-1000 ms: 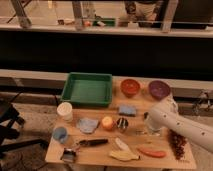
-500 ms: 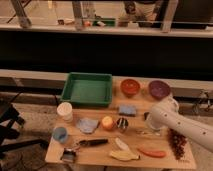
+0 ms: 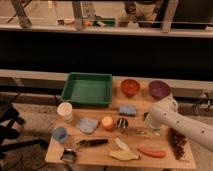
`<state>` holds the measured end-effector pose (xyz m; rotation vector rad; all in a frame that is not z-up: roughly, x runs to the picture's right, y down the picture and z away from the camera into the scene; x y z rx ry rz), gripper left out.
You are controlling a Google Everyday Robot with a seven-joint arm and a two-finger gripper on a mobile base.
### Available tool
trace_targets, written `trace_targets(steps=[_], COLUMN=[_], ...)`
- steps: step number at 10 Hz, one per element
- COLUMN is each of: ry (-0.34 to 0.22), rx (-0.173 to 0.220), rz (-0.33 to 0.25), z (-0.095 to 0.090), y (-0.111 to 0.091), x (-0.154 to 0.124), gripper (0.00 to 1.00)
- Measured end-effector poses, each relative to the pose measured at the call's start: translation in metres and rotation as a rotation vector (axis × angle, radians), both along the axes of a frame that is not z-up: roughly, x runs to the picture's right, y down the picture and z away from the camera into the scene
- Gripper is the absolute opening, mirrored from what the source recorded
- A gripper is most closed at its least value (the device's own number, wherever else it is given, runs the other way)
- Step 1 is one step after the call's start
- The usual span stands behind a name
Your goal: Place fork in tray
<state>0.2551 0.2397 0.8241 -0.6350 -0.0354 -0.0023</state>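
The green tray [image 3: 87, 89] stands at the back left of the wooden table, and nothing shows inside it. A thin silvery fork [image 3: 143, 133] lies on the table right of centre. My white arm reaches in from the right. Its gripper [image 3: 148, 123] is low over the table, just above the fork, and is largely hidden by the arm's own wrist. Whether it touches the fork does not show.
A red bowl [image 3: 130, 87] and a purple bowl [image 3: 159, 89] stand right of the tray. A white cup [image 3: 65, 111], a blue cup [image 3: 60, 133], a blue sponge [image 3: 127, 109], an orange [image 3: 107, 122], a black-handled utensil [image 3: 91, 143], a banana [image 3: 124, 155], a carrot [image 3: 151, 152] and a whitish flat utensil [image 3: 121, 145] crowd the front.
My arm's end has hardly moved. Nothing else on the table has moved.
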Motion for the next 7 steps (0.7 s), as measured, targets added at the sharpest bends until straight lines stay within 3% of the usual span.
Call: trace_targets(steps=[3,7], ry=[-0.005,-0.024], rx=[0.000,0.000], rz=[-0.007,-0.008], z=[-0.0001,0.0032], y=[-0.0010,0.0015], x=[-0.0015,-0.0014], gripper=[0.04,0.00])
